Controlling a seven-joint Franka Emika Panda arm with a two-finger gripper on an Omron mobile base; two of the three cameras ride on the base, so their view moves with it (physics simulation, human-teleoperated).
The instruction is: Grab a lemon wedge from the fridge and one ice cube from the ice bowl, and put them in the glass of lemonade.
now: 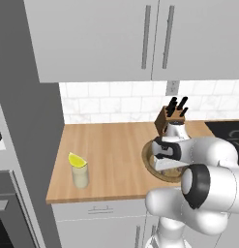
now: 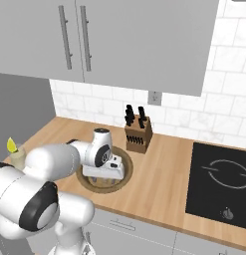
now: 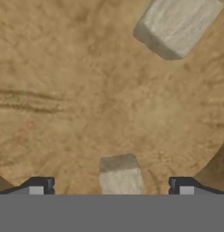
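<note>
My gripper (image 3: pixel 111 186) hangs open, low inside the brown wooden ice bowl (image 3: pixel 63 90). One pale ice cube (image 3: pixel 119 174) lies between its dark fingertips (image 3: pixel 41 185), untouched by either. Another ice cube (image 3: pixel 177 25) lies further off in the bowl. From the base views the hand (image 1: pixel 168 167) (image 2: pixel 105 172) covers much of the ice bowl (image 1: pixel 147 157) (image 2: pixel 125 178). The glass of lemonade (image 1: pixel 81 177) (image 2: pixel 17 160) stands near the counter's left front edge, with the yellow lemon wedge (image 1: pixel 77 160) (image 2: pixel 12 145) resting on top of it. The fridge is out of view.
A knife block (image 1: pixel 170 118) (image 2: pixel 137 133) stands just behind the bowl. A black cooktop (image 2: pixel 219 177) (image 1: pixel 232 130) lies to the right. Grey wall cabinets (image 1: pixel 101 38) hang above, and a tall grey column (image 1: pixel 24 121) bounds the counter on the left.
</note>
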